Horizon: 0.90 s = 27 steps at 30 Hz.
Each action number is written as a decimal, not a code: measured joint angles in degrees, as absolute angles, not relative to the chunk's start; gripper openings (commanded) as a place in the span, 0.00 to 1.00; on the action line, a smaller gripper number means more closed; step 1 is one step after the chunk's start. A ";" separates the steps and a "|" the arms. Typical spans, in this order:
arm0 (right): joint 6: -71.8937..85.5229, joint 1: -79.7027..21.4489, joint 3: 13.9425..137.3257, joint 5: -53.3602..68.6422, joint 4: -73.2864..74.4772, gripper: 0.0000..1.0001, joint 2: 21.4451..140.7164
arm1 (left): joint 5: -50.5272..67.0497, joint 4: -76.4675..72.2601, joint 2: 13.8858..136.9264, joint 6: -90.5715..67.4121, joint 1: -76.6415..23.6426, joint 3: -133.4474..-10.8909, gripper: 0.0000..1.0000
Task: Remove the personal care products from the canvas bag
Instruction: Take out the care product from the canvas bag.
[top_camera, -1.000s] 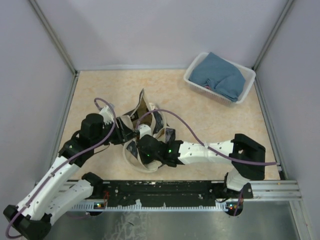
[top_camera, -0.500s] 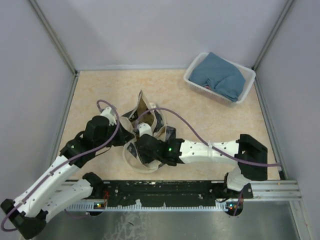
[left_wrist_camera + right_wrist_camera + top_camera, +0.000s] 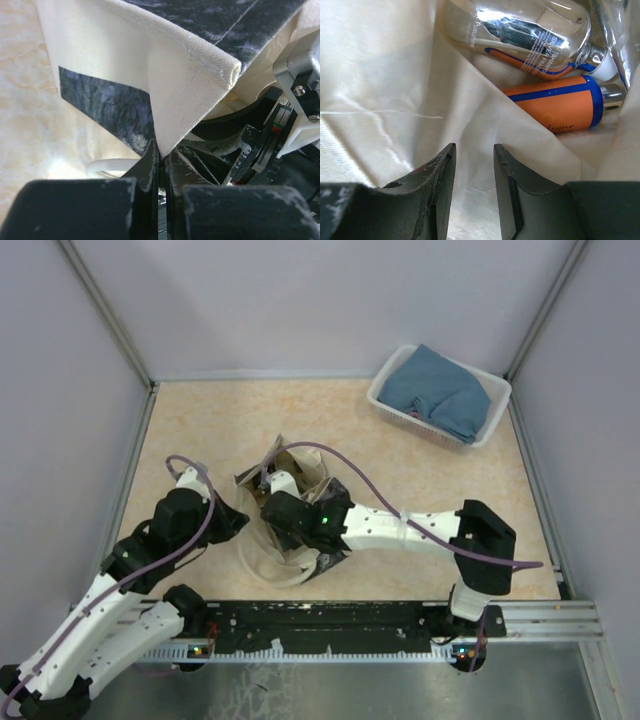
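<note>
Left gripper (image 3: 161, 152) clamps the edge of the canvas bag (image 3: 125, 65); right gripper (image 3: 474, 157), half-open, holds nothing. Bag folds hide overhead the orange bottle (image 3: 555, 102) and seemingly clear bottle (image 3: 520, 35) that the right wrist view shows.

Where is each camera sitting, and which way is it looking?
Top external: above and behind the robot, looking down at the table; the left arm and right arm reach the canvas bag.
Left wrist: on the left arm, looking along the left gripper, shut on the bag's edge.
Right wrist: inside the bag, facing an orange bottle and a clear bottle; the open right gripper shows.
Shared: all three see the bag.
</note>
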<state>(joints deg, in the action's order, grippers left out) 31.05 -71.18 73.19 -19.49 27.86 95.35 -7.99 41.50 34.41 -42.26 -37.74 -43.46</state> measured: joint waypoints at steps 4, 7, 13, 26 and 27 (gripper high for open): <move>30.89 -70.91 73.21 -19.79 27.86 0.37 96.33 | -9.96 44.23 32.71 -43.44 -37.74 -43.46 0.00; 29.71 -70.37 73.32 -19.77 27.35 0.37 96.33 | -11.53 46.11 31.59 -44.36 -37.74 -43.46 0.00; 27.68 -66.28 76.31 -19.33 26.37 0.68 96.99 | -12.84 47.59 30.50 -45.30 -37.74 -43.46 0.00; 29.17 -57.17 84.71 -14.33 20.69 0.93 110.17 | -10.44 43.07 36.97 -43.90 -37.74 -44.12 0.00; 29.50 -57.04 85.03 -14.17 20.71 0.93 110.56 | -10.24 42.81 37.08 -43.75 -37.74 -44.12 0.00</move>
<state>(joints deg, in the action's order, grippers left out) 29.50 -57.04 85.03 -14.17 20.71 110.56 -10.24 42.81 37.08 -43.75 -37.74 -44.12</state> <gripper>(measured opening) 0.928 0.029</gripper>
